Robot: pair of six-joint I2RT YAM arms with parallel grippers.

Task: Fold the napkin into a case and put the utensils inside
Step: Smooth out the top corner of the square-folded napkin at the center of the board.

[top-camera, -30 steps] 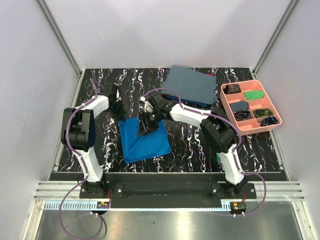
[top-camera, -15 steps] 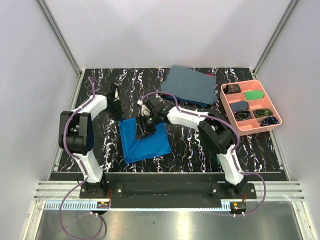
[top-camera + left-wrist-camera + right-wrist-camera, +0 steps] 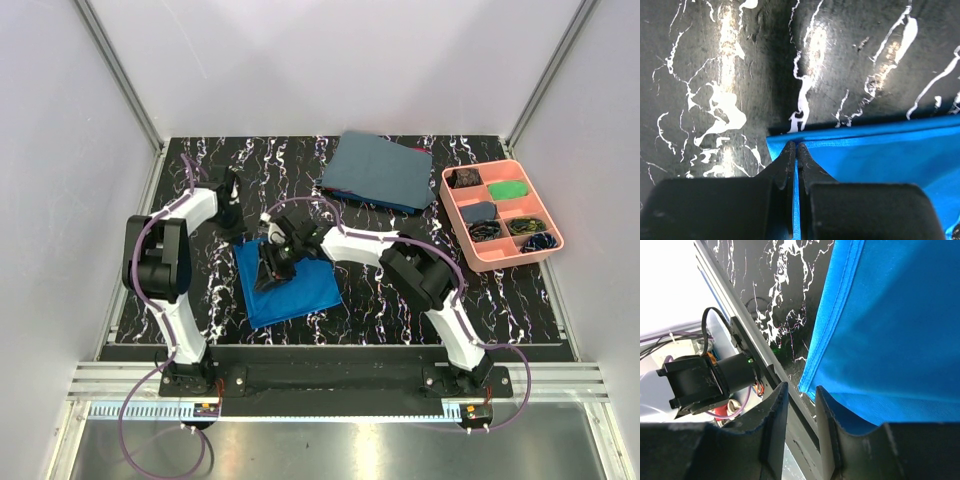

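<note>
The bright blue napkin lies as a rough square on the black marbled table, left of centre. My left gripper sits at its far left corner. In the left wrist view the left gripper is shut, with a strip of the napkin pinched between its fingers. My right gripper hovers over the napkin's left part. Seen from the right wrist, the right gripper has its jaws a little apart with no cloth between them, and the napkin's hemmed corner lies just past the right finger. The case and utensils are out of view.
A larger dull grey-blue cloth lies at the back centre. A pink compartment tray with small items stands at the right. The right wrist view shows the table's near rail and the left arm's base motor.
The right gripper has moved left and nearer across the napkin, and its jaws have narrowed. The left gripper stays pinched on the corner.
</note>
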